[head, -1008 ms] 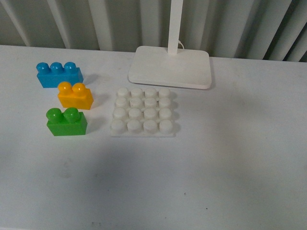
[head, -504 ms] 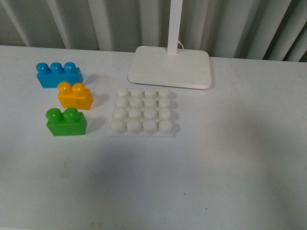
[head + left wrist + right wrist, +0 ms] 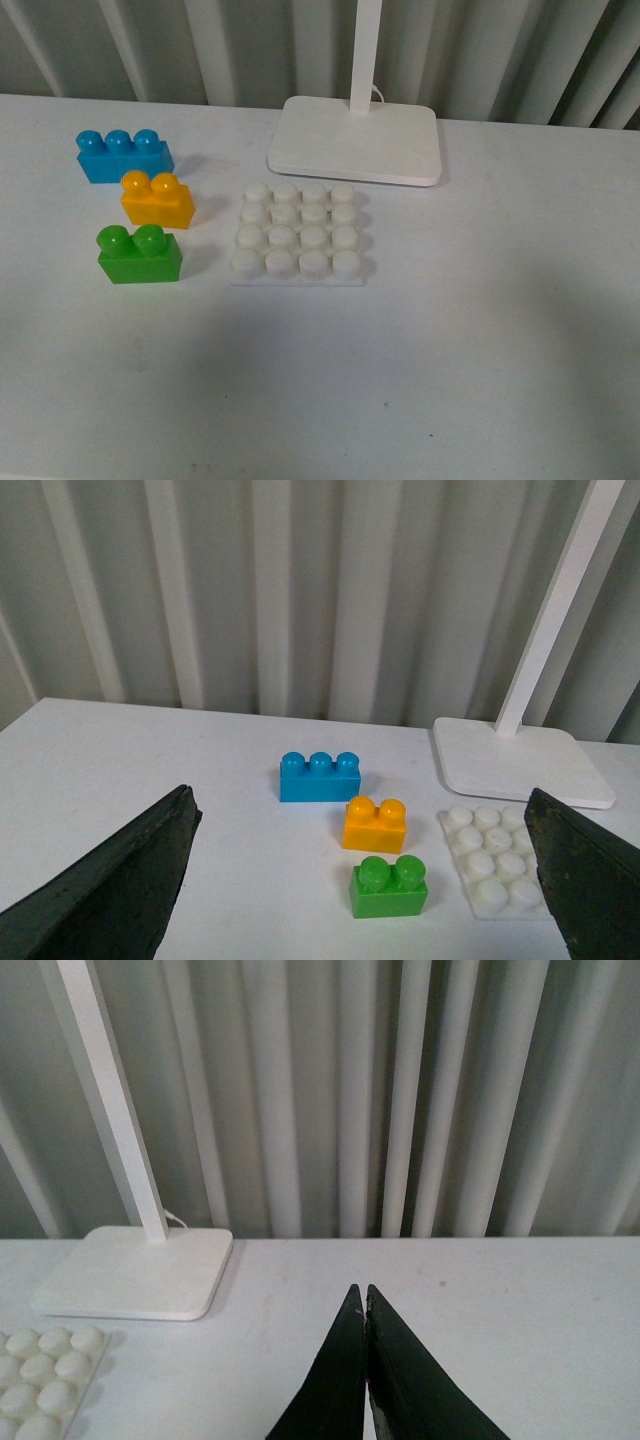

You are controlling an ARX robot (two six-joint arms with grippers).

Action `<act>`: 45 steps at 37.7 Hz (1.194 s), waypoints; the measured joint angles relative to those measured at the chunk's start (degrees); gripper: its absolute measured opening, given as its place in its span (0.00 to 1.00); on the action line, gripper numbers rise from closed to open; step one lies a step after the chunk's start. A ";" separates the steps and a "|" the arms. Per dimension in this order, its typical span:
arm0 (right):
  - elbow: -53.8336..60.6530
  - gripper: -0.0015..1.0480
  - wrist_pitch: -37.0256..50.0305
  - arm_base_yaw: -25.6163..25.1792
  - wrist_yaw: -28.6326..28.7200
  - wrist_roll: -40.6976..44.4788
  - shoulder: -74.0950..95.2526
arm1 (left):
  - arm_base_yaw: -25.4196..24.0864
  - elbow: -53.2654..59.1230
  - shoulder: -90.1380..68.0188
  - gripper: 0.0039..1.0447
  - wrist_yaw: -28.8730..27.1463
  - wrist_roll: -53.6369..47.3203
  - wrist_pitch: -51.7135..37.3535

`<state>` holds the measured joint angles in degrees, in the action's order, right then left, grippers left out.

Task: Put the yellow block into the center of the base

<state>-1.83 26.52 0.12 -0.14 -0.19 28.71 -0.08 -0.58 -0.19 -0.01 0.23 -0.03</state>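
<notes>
The yellow block (image 3: pixel 156 200) stands on the white table between a blue three-stud brick (image 3: pixel 123 155) and a green two-stud brick (image 3: pixel 139 254). The base (image 3: pixel 298 234), a white studded plate, lies just right of them with bare studs. Neither arm shows in the front view. In the left wrist view my left gripper (image 3: pixel 365 825) is open and empty, well above and short of the yellow block (image 3: pixel 375 824), with the base (image 3: pixel 494 858) beside it. In the right wrist view my right gripper (image 3: pixel 364 1290) is shut on nothing, over bare table right of the base (image 3: pixel 42 1385).
A white lamp stand (image 3: pixel 356 139) with an upright pole sits behind the base. A corrugated grey wall (image 3: pixel 180 45) runs along the table's far edge. The table (image 3: pixel 480 340) stretches white to the front and right.
</notes>
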 joint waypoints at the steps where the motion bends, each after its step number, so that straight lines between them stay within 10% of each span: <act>1: 0.55 0.01 0.85 0.00 0.00 0.00 -0.17 | 0.00 -0.02 0.00 0.94 0.00 -0.02 0.00; 45: 1.46 0.05 -26.43 0.00 0.11 0.11 -28.39 | 0.00 -0.02 0.00 0.94 0.00 0.00 0.00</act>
<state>-0.36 0.10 0.12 -0.03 -0.08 0.32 -0.08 -0.60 -0.19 -0.01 0.23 -0.03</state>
